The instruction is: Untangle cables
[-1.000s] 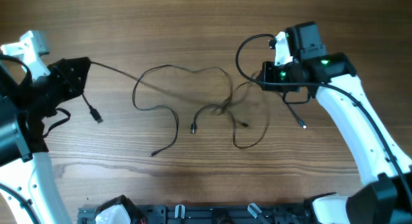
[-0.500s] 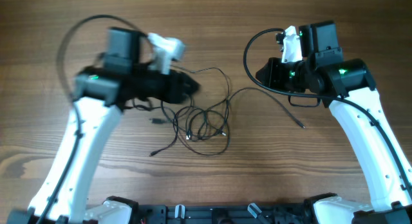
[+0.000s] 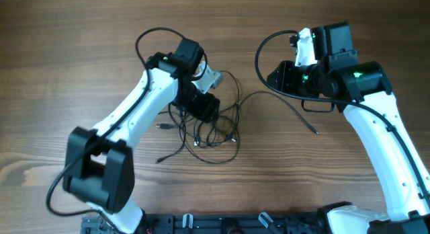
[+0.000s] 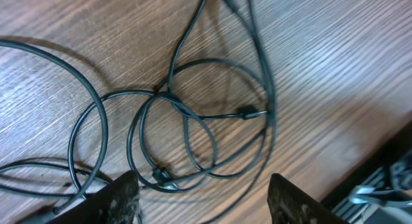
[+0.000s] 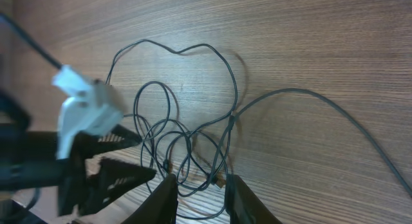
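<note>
Left tool (image 4: pixel 205 198), right tool (image 5: pixel 201 195): two. Cable tangle (image 3: pixel 213 130): one.

Thin black cables (image 3: pixel 216 134): loose overlapping loops, tangled, lying flat; one strand trails rightward, plug end free.

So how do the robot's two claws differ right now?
The left gripper has its fingers wide apart; the right gripper leaves only a narrow gap. The left gripper hangs right above the tangled cables; the right gripper sits off to one side of them. Both have dark fingers, and neither holds a cable.
</note>
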You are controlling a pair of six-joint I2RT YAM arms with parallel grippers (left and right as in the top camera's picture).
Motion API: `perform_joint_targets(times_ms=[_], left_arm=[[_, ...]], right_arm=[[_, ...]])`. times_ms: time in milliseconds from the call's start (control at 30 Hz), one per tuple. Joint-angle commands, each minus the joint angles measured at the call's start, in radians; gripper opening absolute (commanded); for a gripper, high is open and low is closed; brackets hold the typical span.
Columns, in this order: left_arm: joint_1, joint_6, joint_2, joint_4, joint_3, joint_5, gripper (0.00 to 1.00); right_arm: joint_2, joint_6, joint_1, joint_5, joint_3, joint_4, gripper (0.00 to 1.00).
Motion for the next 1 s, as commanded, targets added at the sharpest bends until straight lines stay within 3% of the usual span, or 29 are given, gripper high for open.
perform_joint_targets(times_ms=[0, 200, 400, 467, 567, 833, 900, 967], left_arm=[[-0.002, 0.050, 0.077, -0.004, -0.010, -0.026, 0.64], [0.001, 0.045, 0.153, 0.016, -0.010, -0.130, 0.55], [-0.006, 0.037, 0.174, 0.048, -0.010, -0.129, 0.47], [-0.006, 0.037, 0.175, 0.077, -0.014, -0.128, 0.40], [-0.006, 0.034, 0.175, 0.083, -0.015, -0.128, 0.20], [-0.006, 0.018, 0.175, 0.136, -0.095, -0.092, 0.23], [-0.006, 0.018, 0.175, 0.152, -0.105, -0.079, 0.04], [-0.005, -0.002, 0.164, 0.138, -0.089, -0.079, 0.04]], right_arm=[[-0.005, 0.001, 0.000, 0.014, 0.016, -0.004, 0.27], [-0.005, -0.004, 0.000, 0.014, 0.016, -0.014, 0.27], [-0.005, -0.023, 0.000, 0.014, 0.016, -0.019, 0.27], [-0.005, -0.024, 0.000, 0.014, 0.016, -0.021, 0.27], [-0.005, -0.026, 0.000, 0.014, 0.016, -0.031, 0.27], [-0.005, -0.026, 0.000, 0.014, 0.016, -0.047, 0.27], [-0.005, -0.024, 0.000, 0.014, 0.016, -0.046, 0.28], [-0.005, -0.023, 0.000, 0.013, 0.016, -0.047, 0.28]])
